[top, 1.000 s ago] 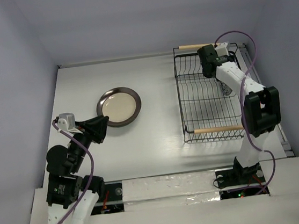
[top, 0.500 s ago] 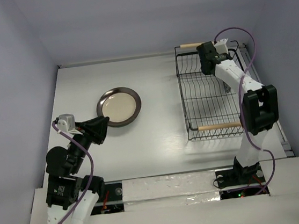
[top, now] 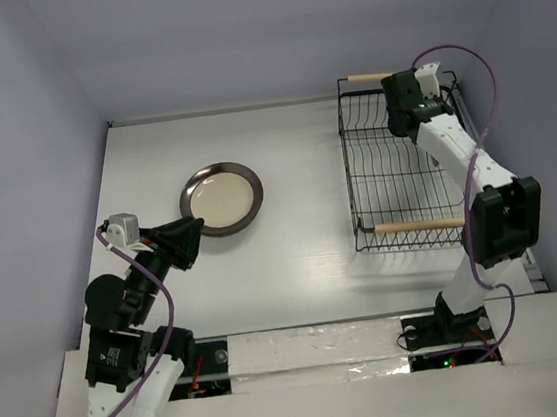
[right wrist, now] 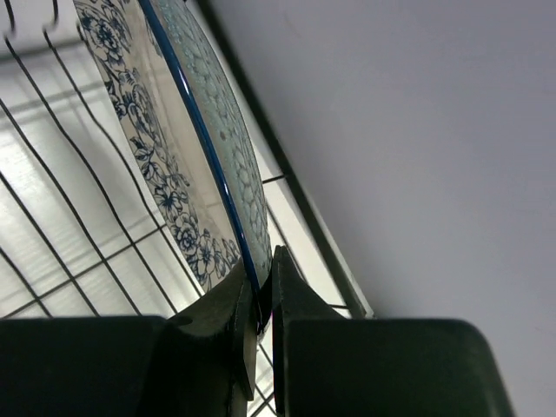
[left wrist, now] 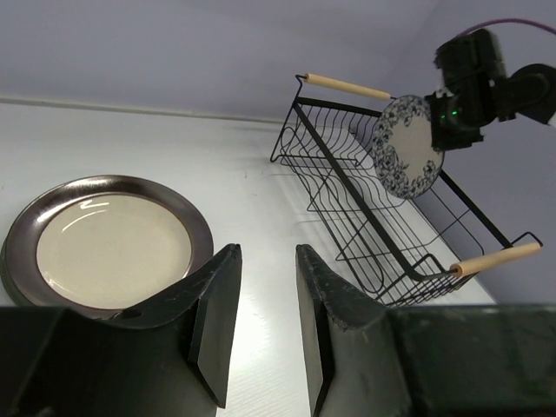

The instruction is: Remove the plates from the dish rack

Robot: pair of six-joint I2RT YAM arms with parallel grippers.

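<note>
My right gripper point(top: 407, 113) is shut on the upper right rim of a white plate with a dark floral rim point(right wrist: 165, 130), holding it on edge over the far end of the dish rack point(top: 350, 175). The pinch shows in the right wrist view point(right wrist: 261, 280). The left wrist view shows this plate point(left wrist: 407, 146) above the black wire rack point(left wrist: 347, 187). No other plate shows in the rack. A dark-rimmed beige plate point(top: 221, 198) lies flat on the table at the left, also in the left wrist view point(left wrist: 109, 243). My left gripper point(top: 196, 228) is open and empty just near of it point(left wrist: 268, 261).
The rack has two pale wooden handles, one far point(top: 369, 77) and one near point(top: 418, 225). It stands close to the table's right edge and the right wall. Grey walls enclose the table on three sides.
The right arm has swung right with the floral plate in its grip. The dish rack has shifted right on the table with it. The left arm and beige plate have not moved.
</note>
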